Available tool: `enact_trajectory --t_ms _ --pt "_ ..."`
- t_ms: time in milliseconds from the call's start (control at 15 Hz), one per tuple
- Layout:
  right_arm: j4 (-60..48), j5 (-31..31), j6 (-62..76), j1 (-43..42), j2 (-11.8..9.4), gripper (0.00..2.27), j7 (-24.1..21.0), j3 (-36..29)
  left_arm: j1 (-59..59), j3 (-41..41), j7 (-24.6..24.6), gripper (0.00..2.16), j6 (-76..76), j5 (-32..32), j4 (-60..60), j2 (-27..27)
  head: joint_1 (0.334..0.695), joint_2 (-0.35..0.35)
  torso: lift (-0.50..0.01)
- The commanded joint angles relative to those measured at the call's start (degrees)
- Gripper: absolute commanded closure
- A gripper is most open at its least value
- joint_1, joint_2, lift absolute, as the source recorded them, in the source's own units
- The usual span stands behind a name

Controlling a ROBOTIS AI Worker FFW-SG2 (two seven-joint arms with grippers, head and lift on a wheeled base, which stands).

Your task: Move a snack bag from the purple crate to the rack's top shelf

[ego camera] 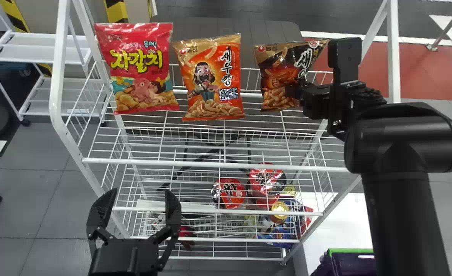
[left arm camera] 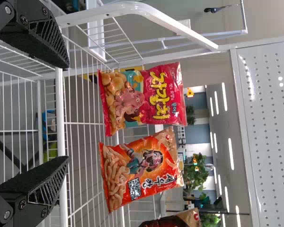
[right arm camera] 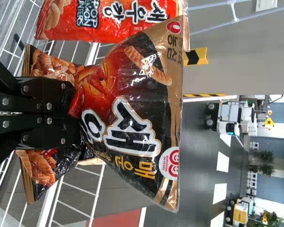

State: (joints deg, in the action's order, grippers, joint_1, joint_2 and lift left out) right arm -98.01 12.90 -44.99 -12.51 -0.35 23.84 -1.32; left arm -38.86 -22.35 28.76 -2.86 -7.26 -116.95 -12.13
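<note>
At the right end of the rack's top shelf [ego camera: 218, 165], a black and brown snack bag [ego camera: 277, 76] stands upright, pinched by my right gripper [ego camera: 300, 94]. In the right wrist view, the right gripper [right arm camera: 78, 109] is closed on the creased middle of that snack bag [right arm camera: 132, 113]. Low at the left of the head view, my left gripper [ego camera: 135, 207] stands open in front of the rack, holding nothing; its left wrist view shows the gripper [left arm camera: 66, 113] with fingers wide apart. Part of the purple crate [ego camera: 350, 264] shows at the bottom right.
A red snack bag [ego camera: 139, 69] and an orange snack bag [ego camera: 210, 78] stand on the top shelf, left of the held one. Red-lidded cups [ego camera: 229, 193] and other packages sit on lower shelves. White rack posts [ego camera: 393, 50] rise at both ends.
</note>
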Motion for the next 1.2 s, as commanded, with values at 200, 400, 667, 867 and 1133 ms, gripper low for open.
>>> enact_trajectory --t_ms 200,400,667,867,1133 --pt "3.96 -2.62 5.12 -0.06 0.4 2.05 -0.54 -0.09 1.07 0.29 -0.28 0.14 0.01 0.66 0.67 0.09 0.695 -0.065 0.0" --pt "5.81 -3.85 7.58 0.03 0.4 2.05 -0.98 -0.09 1.51 0.29 -0.37 0.14 0.01 0.84 1.11 0.27 0.695 -0.057 0.0" --pt "7.83 -4.29 9.52 0.11 0.4 2.05 -2.13 -0.09 1.77 0.29 -0.37 0.14 0.01 1.19 1.46 0.27 0.695 -0.054 0.0" --pt "8.71 -5.7 11.28 0.55 0.4 2.03 -2.21 -0.09 1.86 0.37 -0.37 0.14 0.01 1.19 1.63 0.27 0.695 -0.053 0.0" --pt "9.68 -6.93 12.68 0.82 0.4 2.03 -2.83 -0.09 2.04 0.37 -0.46 0.14 0.01 1.28 1.98 0.27 0.695 -0.046 0.0"
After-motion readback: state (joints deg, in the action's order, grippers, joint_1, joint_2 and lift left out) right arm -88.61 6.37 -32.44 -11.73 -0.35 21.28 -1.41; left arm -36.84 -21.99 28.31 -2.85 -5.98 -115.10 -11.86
